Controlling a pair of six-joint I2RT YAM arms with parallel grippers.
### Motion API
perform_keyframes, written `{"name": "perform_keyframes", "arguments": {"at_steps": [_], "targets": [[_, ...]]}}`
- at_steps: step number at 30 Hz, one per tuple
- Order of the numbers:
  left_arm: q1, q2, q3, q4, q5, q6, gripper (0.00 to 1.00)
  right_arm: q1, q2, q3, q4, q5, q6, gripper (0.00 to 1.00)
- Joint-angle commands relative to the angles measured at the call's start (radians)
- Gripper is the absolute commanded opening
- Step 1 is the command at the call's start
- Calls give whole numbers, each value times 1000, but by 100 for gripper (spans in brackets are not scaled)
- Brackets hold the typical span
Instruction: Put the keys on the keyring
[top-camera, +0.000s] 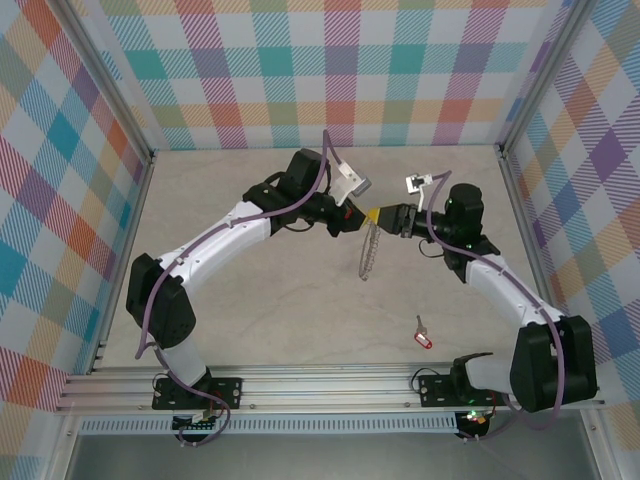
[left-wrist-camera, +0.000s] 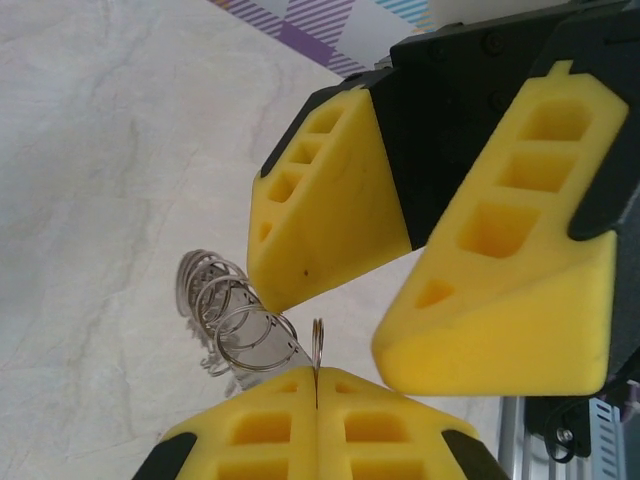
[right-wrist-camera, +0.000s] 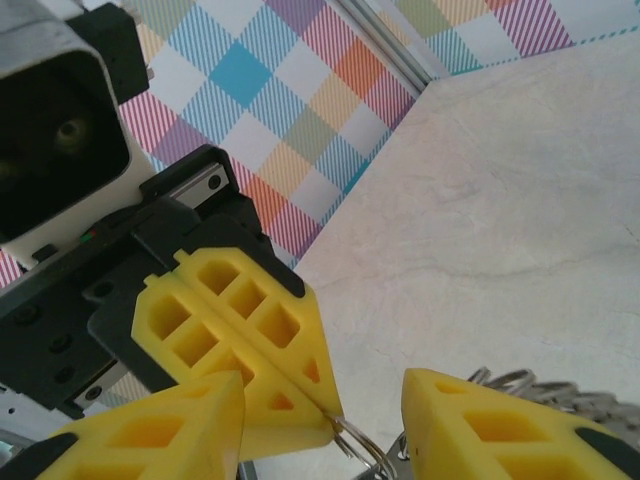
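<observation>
From above, you see the large thin grey metal keyring fringed with small wire loops (top-camera: 370, 252) nearly edge-on, a narrow sliver hanging below the point where the two claws meet. The fingertips crowd together there, so the pinch itself is hard to read. In your left wrist camera, only a short arc of the rim and a cluster of loops show; the rest is hidden behind the yellow fingers. In the right wrist camera, the ring is cut off by the bottom edge.

The left gripper (left-wrist-camera: 316, 385) is clamped flat on the ring's rim, pads pressed together. The right gripper (right-wrist-camera: 322, 405) faces it tip to tip, fingers apart on either side of the rim; you cannot tell whether they touch it. Both arms bend inward, meeting above mid-table.

The tiny red-headed key with a short silver blade (top-camera: 423, 340) lies on the pale marbled table (top-camera: 270, 320), well apart from the ring, near the right arm's base.
</observation>
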Motion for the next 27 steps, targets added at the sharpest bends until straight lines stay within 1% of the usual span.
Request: {"name": "perform_keyframes", "arguments": {"at_steps": [1,8,12,18,23,27], "targets": [[14,-47,37,-9,56,21,0,-14,-39,-31,51,-42,-8,48],[21,-54,47,-15,98,19,0,-15,-64,-43,65,-90,5,47],[23,-48,60,-21,113,19,0,-15,-61,-39,77,-107,17,44],[24,-47,71,-27,128,22,0,-15,-61,-42,74,-100,9,41],[28,-48,78,-27,142,19,0,-15,-51,-42,95,-115,19,37],[30,-50,84,-26,150,13,0,-15,-49,-43,107,-126,28,31]]}}
